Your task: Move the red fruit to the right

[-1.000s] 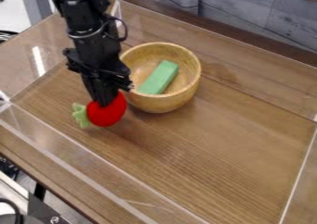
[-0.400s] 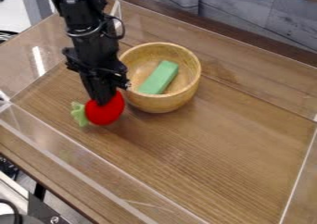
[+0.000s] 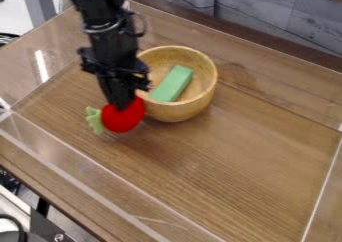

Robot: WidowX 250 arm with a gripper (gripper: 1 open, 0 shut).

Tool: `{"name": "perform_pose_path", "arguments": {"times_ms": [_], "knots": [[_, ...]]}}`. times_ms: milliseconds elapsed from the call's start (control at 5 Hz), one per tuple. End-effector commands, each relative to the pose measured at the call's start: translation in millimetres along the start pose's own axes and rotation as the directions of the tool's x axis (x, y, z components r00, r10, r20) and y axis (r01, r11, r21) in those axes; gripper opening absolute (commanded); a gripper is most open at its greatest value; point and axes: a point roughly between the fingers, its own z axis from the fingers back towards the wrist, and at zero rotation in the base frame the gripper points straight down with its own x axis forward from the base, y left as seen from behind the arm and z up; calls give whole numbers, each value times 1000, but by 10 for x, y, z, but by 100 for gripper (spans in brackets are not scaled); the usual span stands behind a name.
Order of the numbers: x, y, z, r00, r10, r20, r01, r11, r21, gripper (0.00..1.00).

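While the red fruit [image 3: 124,116] is held in the closed tool [image 3: 120,98], a slight shift rightward has been made. The required direction is apparently being followed, past the bowl [image 3: 198,108] beside the tool.

1. The bowl [image 3: 166,111] sits on the bench [image 3: 247,151], toward its far side.
2. The block [image 3: 171,84] lies in the bowl.
3. The fruit [image 3: 124,116] is outside the bowl, before it and to its left in the view; whether the two touch is unclear.
4. The fruit's leafy top [image 3: 95,120] points left, away from the bowl.
5. The hand [image 3: 118,99] is directly above the fruit, left of the block.
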Motion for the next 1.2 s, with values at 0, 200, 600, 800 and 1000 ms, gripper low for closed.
{"name": "perform_pose_path", "arguments": {"times_ms": [0,200,600,800,1000], "knots": [[228,-269,247,997,-26,79,25,1000,17,0],[354,-643,274,993,-73,93,72,997,9,0],[522,-1278,244,987,-119,110,119,993,8,0],[584,-1563,174,985,-137,108,137,991,7,0],[628,-1768,75,983,-152,102,152,988,5,0]]}}
